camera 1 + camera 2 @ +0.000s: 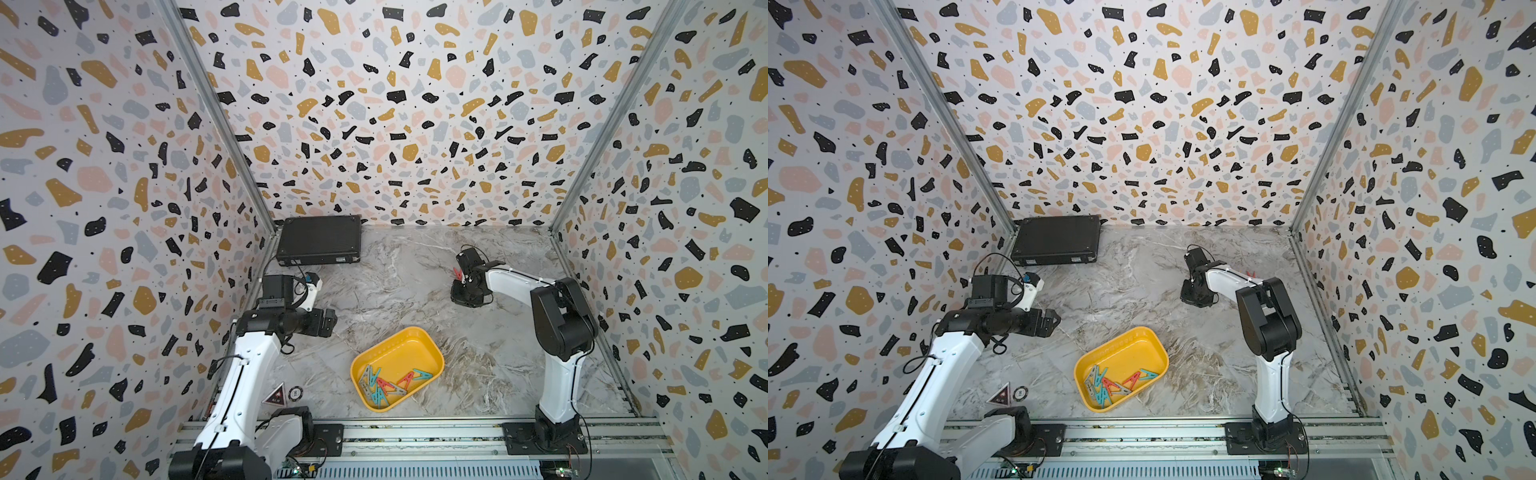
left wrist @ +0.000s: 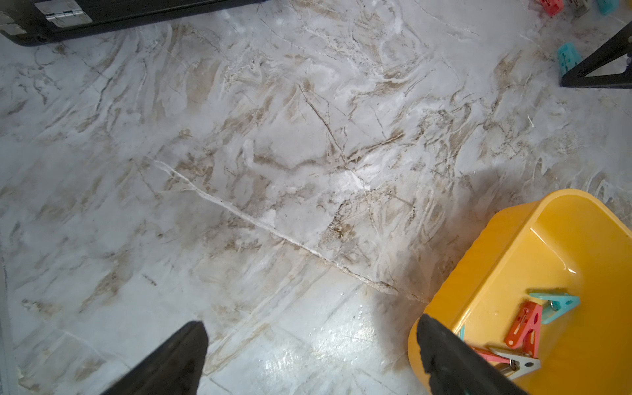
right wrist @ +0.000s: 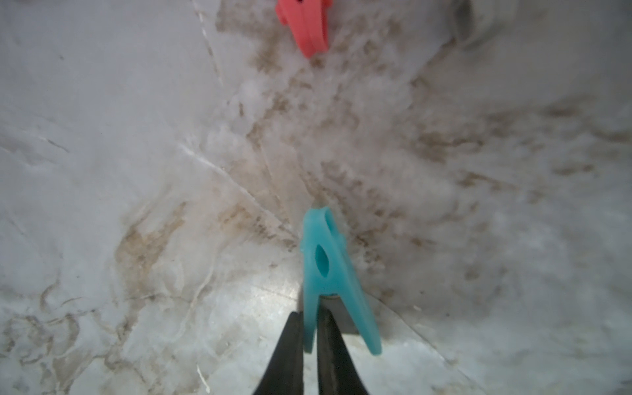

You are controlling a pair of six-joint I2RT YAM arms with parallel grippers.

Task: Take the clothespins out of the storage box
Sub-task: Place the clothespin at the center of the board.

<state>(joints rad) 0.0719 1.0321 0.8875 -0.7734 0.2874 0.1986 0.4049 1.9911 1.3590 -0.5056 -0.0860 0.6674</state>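
right pincer (image 3: 310, 313) nearly closed, apparently pinching teal clothespin (image 3: 337, 273), left pincer (image 2: 311, 319) wide open, empty

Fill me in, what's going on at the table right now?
The right gripper pinches one leg of a teal clothespin low over the marble table, well away from the storage box. A red clothespin lies on the table close by. The left gripper is open and empty near the storage box. Several clothespins are still inside it.
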